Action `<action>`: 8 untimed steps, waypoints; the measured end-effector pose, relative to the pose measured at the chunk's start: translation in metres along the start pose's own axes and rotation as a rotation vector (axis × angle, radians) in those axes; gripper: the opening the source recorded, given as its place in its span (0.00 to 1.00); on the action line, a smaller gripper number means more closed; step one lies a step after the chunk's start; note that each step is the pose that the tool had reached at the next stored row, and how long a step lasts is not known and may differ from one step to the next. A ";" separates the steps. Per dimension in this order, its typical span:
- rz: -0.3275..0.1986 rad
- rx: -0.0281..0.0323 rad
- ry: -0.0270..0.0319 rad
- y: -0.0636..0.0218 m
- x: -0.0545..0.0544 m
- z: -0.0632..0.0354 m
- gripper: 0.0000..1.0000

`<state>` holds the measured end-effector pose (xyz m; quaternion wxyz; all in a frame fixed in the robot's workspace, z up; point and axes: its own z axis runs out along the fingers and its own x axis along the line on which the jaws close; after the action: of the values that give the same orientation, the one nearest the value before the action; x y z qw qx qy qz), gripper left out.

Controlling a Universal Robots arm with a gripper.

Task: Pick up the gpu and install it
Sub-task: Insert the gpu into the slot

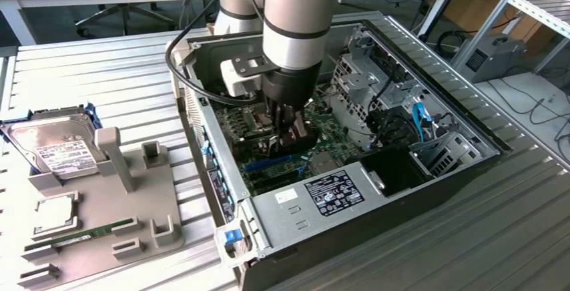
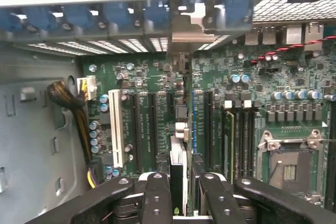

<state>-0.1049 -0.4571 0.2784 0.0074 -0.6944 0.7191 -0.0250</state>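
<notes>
My gripper (image 1: 287, 137) reaches down into the open computer case (image 1: 445, 171), over the green motherboard (image 2: 152, 72). The gpu (image 2: 178, 150) shows edge-on as a thin dark card between the black fingers (image 2: 157, 192). Its silver bracket (image 2: 190, 30) lies against the case's rear slot openings. The gripper (image 2: 178, 184) is shut on the gpu. The card stands upright in line with the expansion slots, between a black slot (image 2: 142, 129) and a blue one (image 2: 197, 124). Whether its lower edge sits in a slot is hidden. In the exterior view the gpu (image 1: 267, 147) is a dark shape under the fingers.
A white slot (image 2: 114, 129), a yellow-black cable bundle (image 2: 73, 108) and the CPU socket (image 2: 289, 169) flank the card. The power supply (image 1: 332, 194) and drive cage (image 1: 356, 81) crowd the case. On the exterior view's left, a grey fixture (image 1: 133, 197) holds a hard drive (image 1: 58, 149) and a RAM stick (image 1: 85, 232).
</notes>
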 end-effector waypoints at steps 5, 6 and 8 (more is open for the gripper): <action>0.000 0.0000 0.0018 0.0061 -0.002 0.0006 0.26; 0.000 0.0001 0.0017 0.0069 -0.002 0.0008 0.26; 0.000 0.0002 0.0017 0.0072 -0.002 0.0013 0.26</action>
<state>-0.1120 -0.4553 0.2768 0.0068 -0.6945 0.7190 -0.0256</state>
